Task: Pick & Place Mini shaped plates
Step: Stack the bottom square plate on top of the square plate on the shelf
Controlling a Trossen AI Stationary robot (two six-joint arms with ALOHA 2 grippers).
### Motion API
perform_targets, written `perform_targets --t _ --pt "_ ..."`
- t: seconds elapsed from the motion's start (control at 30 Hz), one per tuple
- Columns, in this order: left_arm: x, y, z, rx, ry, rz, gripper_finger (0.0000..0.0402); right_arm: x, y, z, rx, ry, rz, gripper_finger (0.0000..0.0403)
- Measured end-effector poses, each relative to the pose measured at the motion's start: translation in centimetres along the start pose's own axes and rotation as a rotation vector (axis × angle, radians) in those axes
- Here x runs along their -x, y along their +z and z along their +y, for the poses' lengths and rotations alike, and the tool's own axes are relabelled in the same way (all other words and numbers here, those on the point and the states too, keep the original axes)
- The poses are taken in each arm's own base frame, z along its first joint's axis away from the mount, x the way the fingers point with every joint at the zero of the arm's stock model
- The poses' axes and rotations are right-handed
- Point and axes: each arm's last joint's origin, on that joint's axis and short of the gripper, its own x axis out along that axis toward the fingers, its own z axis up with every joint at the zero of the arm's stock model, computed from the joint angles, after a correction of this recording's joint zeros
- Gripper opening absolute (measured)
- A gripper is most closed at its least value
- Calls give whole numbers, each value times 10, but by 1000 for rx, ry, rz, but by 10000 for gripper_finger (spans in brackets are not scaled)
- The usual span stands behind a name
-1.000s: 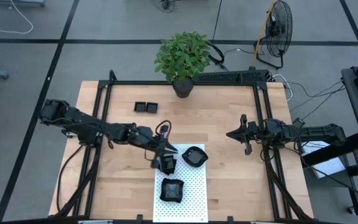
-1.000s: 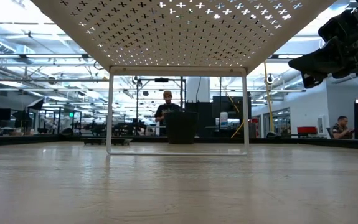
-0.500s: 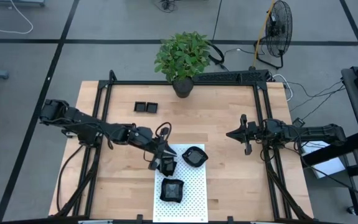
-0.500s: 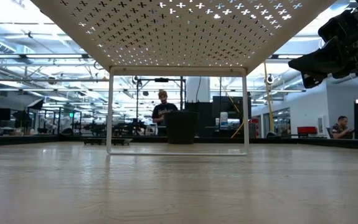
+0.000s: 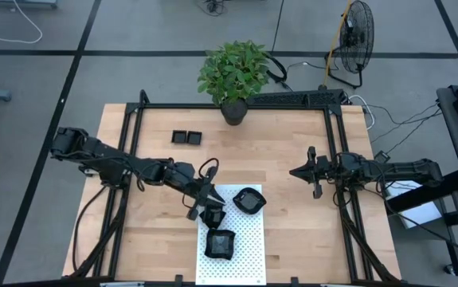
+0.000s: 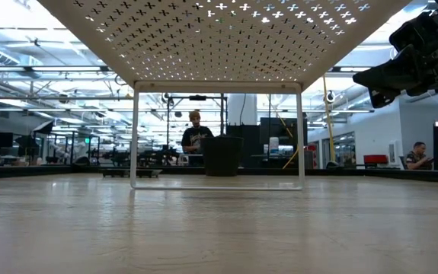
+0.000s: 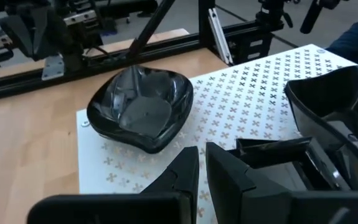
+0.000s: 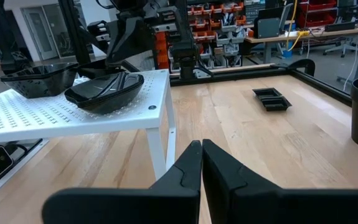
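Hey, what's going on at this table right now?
A two-armed robot is moving mini shaped plates onto a raised white dotted mat. The left pincer is over the mat's far-left corner, next to a square plate; a rounded plate and another plate already sit there. Two more plates wait near the plant. The right pincer waits, shut, at the right.

Glossy black mini shaped plates [image 5: 248, 199] sit on a white mat [image 5: 248, 239] patterned with small crosses; the table [image 5: 292, 151] is pale wood.
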Motion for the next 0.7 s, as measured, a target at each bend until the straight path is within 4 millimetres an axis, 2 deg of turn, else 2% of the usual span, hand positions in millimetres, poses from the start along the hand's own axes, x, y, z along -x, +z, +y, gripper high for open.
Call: perform_targets --t 0.33,0.53,0.7 --pt "0 4 0 -31 0 -40 37 0 0 0 0 0 0 0" --pt "0 4 -2 -25 -79 -45 37 0 0 0 0 0 0 0" --pt "6 6 -6 -19 -42 -19 37 0 0 0 0 0 0 0"
